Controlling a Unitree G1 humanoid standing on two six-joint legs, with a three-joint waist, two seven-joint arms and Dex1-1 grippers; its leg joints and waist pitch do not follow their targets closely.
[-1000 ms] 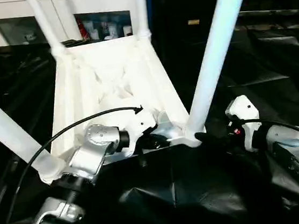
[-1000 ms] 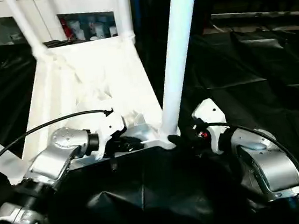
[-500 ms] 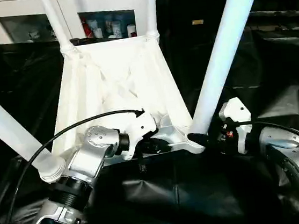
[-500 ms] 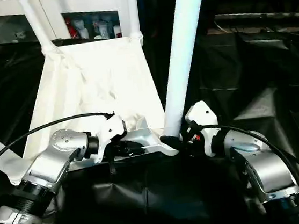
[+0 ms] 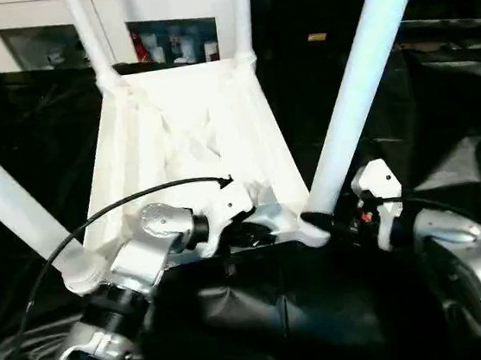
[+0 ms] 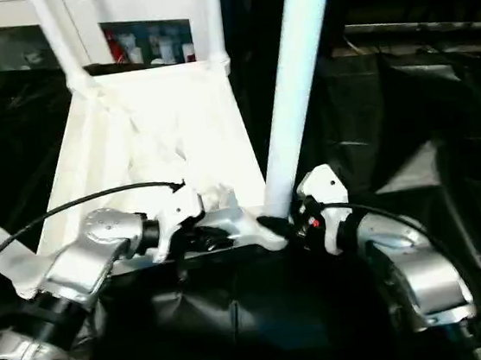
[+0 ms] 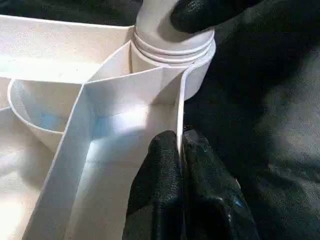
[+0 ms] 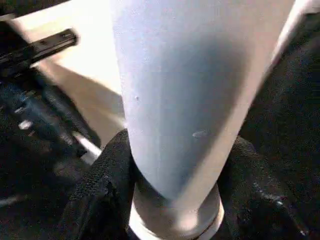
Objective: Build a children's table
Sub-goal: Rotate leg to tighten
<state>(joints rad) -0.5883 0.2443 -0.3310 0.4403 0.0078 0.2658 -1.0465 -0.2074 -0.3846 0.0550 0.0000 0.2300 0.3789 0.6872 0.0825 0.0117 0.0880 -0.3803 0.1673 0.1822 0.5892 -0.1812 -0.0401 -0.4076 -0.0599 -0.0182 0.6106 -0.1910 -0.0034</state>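
The left tool [image 7: 181,165] is pinched shut on the near rim of the children's table [image 5: 186,143], which lies upside down on the black-draped worktop [image 5: 441,105]. The right tool [image 8: 170,190] is clamped around the base of the near right leg [image 5: 359,79] at its corner socket. Since a second ago both grips have held, so that leg is probably being tightened. All four legs look fitted; their tops are cut off.

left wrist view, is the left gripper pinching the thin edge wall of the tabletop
Yes, the left gripper has its two black fingers closed on either side of the thin upright rim of the tabletop, just below the corner socket.
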